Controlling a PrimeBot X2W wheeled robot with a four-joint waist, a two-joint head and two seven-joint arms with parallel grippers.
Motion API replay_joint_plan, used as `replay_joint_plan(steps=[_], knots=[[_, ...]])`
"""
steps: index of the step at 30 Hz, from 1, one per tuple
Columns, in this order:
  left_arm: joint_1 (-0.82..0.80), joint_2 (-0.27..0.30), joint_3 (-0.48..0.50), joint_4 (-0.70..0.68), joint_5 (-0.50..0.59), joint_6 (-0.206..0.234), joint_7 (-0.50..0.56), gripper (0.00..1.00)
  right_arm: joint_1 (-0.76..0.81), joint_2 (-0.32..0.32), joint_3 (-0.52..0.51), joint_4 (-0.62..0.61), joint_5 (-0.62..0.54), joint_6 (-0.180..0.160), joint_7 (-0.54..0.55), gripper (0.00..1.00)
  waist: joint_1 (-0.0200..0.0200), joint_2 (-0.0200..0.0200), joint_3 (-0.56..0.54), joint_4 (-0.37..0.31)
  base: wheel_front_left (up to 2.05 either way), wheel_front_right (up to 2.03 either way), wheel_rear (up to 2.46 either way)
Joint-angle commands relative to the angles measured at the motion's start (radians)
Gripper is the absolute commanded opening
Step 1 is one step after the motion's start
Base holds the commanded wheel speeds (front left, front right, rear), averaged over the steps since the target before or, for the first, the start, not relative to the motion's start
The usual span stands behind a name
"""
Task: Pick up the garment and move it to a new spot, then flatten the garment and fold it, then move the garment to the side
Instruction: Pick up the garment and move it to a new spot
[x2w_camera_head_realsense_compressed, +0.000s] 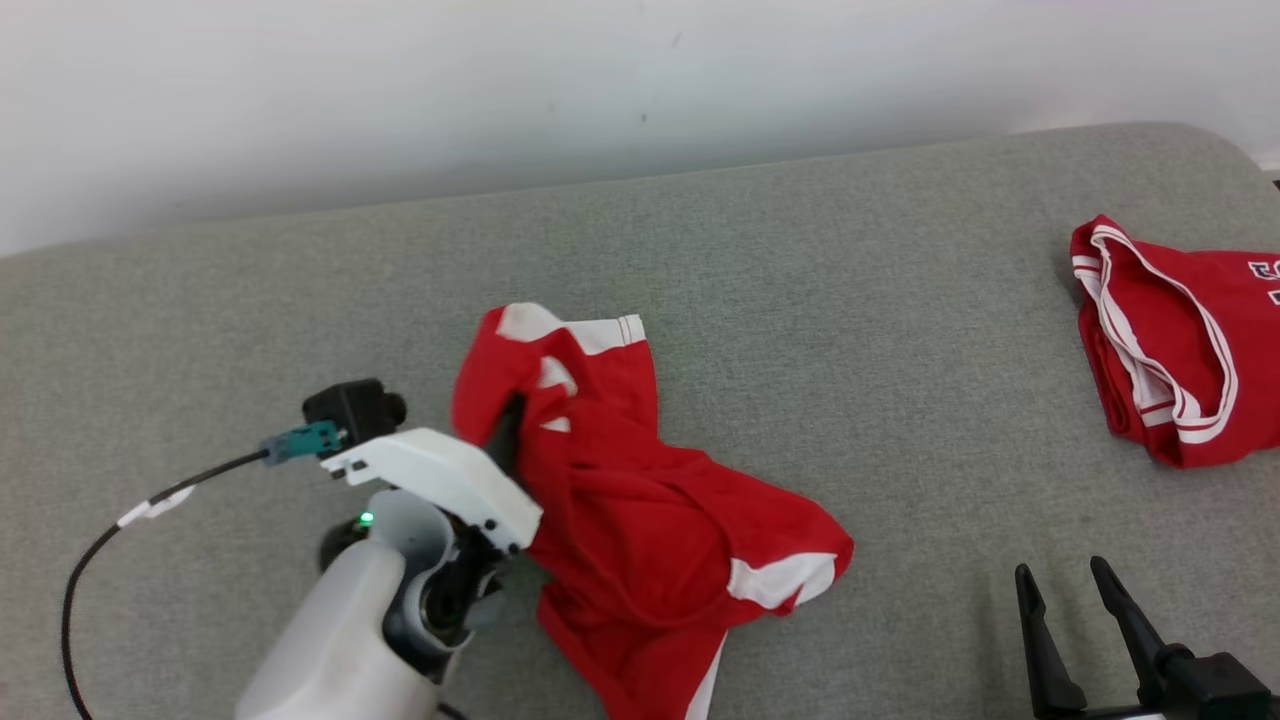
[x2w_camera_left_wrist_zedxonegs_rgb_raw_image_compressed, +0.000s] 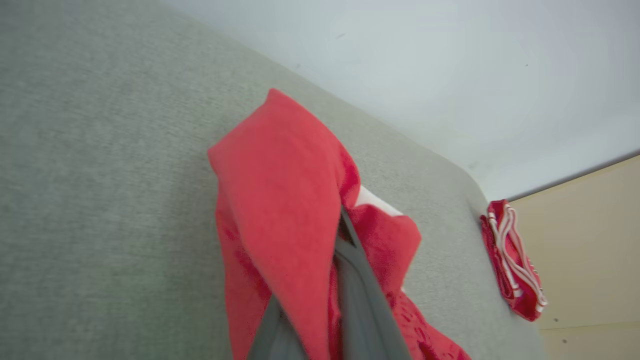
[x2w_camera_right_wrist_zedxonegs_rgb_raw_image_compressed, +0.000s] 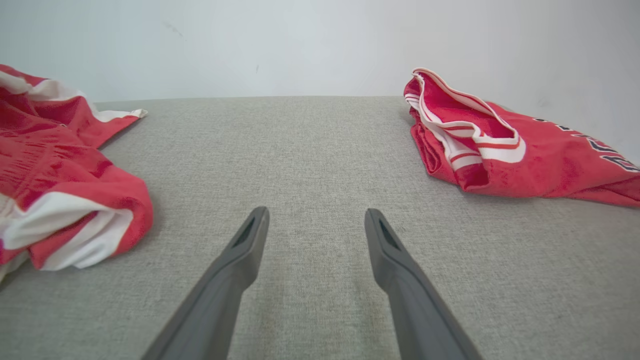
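**Pick-up under way; spreading, folding and setting aside all left to do**

At the far left, the left pincer (x2w_camera_head_realsense_compressed: 507, 435) is clamped on the crumpled red garment with white trim (x2w_camera_head_realsense_compressed: 640, 520). It has one end of the cloth gathered and raised, while the rest trails away to its right and lies in a heap on the grey fabric-covered bench (x2w_camera_head_realsense_compressed: 800, 260). I judge that only the first step has started: the garment is gripped but not clear of the bench. It has reached no new spot, and it is neither flat nor folded. Carrying, smoothing, folding and moving it aside all remain.

The left wrist view adds the grip itself. The garment (x2w_camera_left_wrist_zedxonegs_rgb_raw_image_compressed: 280, 200) is draped over the left pincer (x2w_camera_left_wrist_zedxonegs_rgb_raw_image_compressed: 345, 250), with a fold hanging down between the two grey fingers and covering their tips. The head view gives less of this, just a dark finger under the cloth, but it lays out the garment's whole sprawl.

Further right, the right pincer (x2w_camera_head_realsense_compressed: 1060, 590) stands wide and holds nothing. The right wrist view confirms it: bare bench lies between the fingers of the right pincer (x2w_camera_right_wrist_zedxonegs_rgb_raw_image_compressed: 316, 220). The garment's white-banded hem (x2w_camera_right_wrist_zedxonegs_rgb_raw_image_compressed: 60, 190) lies off to the pincer's left, apart from it.

Beyond and to the right of the right pincer lies a second red garment with white striped edging (x2w_camera_head_realsense_compressed: 1170, 340), folded near the bench's end. The right wrist view shows dark lettering on it (x2w_camera_right_wrist_zedxonegs_rgb_raw_image_compressed: 500, 150). In the left wrist view it (x2w_camera_left_wrist_zedxonegs_rgb_raw_image_compressed: 512, 260) appears edge-on, small and far from the left pincer.
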Motion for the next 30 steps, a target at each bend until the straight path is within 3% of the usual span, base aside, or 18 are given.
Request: replay_joint_plan(steps=[1, 4, 5, 6, 7, 14, 17, 22, 30], knots=[[-0.023, 0.029, -0.002, 0.052, 0.05, -0.004, -0.042, 0.0, -0.006, -0.001, -0.005, 0.001, 0.009, -0.003, 0.001, 1.0, 0.0, -0.0001, 0.006, -0.006, 0.0, 0.0, 0.0], [-0.037, 0.031, -0.017, 0.178, 0.094, -0.014, -0.115, 0.02, -0.006, 0.0, -0.009, 0.004, 0.007, -0.003, 0.001, 1.0, 0.0, -0.0001, 0.009, -0.009, 0.0, 0.0, 0.0], [-0.047, 0.033, -0.023, 0.215, 0.109, -0.018, -0.139, 0.29, -0.005, 0.0, -0.01, 0.006, 0.006, -0.003, 0.001, 1.0, 0.0, -0.0001, 0.009, -0.009, 0.0, 0.0, 0.0], [-0.058, 0.035, -0.028, 0.247, 0.121, -0.023, -0.163, 0.87, -0.004, -0.001, -0.011, 0.007, 0.004, -0.003, 0.001, 1.0, 0.0, -0.0001, 0.009, -0.007, 0.0, 0.0, 0.0], [-0.065, 0.036, -0.035, 0.279, 0.136, -0.028, -0.182, 1.0, -0.003, -0.001, -0.011, 0.008, 0.003, -0.003, 0.001, 1.0, 0.0, -0.0001, 0.008, -0.005, 0.0, 0.0, 0.0], [-0.089, 0.017, -0.069, 0.402, 0.204, -0.075, -0.333, 1.0, -0.005, -0.017, -0.029, 0.008, -0.004, -0.003, 0.001, 1.0, 0.0, -0.0001, -0.01, 0.024, 0.0, 0.0, 0.0], [-0.068, 0.027, -0.067, 0.392, 0.253, -0.066, -0.36, 1.0, 0.006, -0.023, -0.038, -0.001, -0.009, -0.003, 0.001, 1.0, 0.0, -0.0001, -0.031, 0.036, 0.0, 0.0, 0.0], [0.051, 0.034, 0.023, 0.193, 0.389, -0.026, -0.363, 1.0, 0.025, -0.029, -0.062, -0.027, -0.017, -0.003, 0.001, 1.0, 0.0, -0.0001, -0.064, 0.062, 0.0, 0.0, 0.0], [0.291, 0.01, 0.128, -0.087, 0.609, -0.033, -0.363, 1.0, 0.057, -0.047, -0.1, -0.047, -0.025, -0.003, 0.001, 1.0, 0.0, -0.0001, -0.115, 0.105, 0.0, 0.0, 0.0]])
